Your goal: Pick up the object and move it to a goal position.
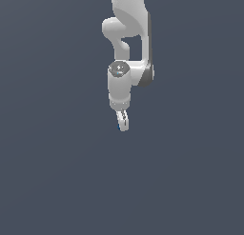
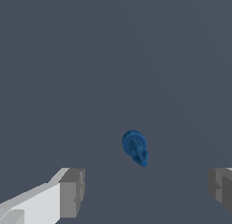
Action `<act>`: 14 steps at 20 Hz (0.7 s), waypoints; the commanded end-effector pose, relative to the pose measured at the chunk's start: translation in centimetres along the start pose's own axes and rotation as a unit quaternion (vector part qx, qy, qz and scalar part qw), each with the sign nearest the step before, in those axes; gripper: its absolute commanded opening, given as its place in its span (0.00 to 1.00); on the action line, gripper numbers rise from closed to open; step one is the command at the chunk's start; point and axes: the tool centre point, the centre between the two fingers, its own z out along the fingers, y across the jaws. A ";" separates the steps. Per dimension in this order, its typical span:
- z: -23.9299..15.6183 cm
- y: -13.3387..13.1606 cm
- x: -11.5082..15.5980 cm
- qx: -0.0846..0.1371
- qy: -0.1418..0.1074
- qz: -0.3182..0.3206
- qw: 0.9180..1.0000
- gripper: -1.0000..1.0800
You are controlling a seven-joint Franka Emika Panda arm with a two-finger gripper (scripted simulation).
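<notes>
Here the gripper [image 2: 145, 191], spread wide, apparently hides most of the object [image 2: 135, 147].

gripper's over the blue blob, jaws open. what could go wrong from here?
1. The object is tiny against the open gripper and sits nearer one finger in the wrist view, so closing might nudge it sideways rather than pinch it.
2. Its rounded, tapering shape could squirt out of the flat pads.
3. In the exterior view the fingers hide nearly all of it, so that view likely can't confirm a grasp.
</notes>
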 end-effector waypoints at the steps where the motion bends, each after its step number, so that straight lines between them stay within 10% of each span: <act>1: 0.1 0.2 0.0 0.000 0.001 0.017 1.000 0.96; 14: 1.1 0.4 0.0 0.000 0.001 0.032 0.999 0.96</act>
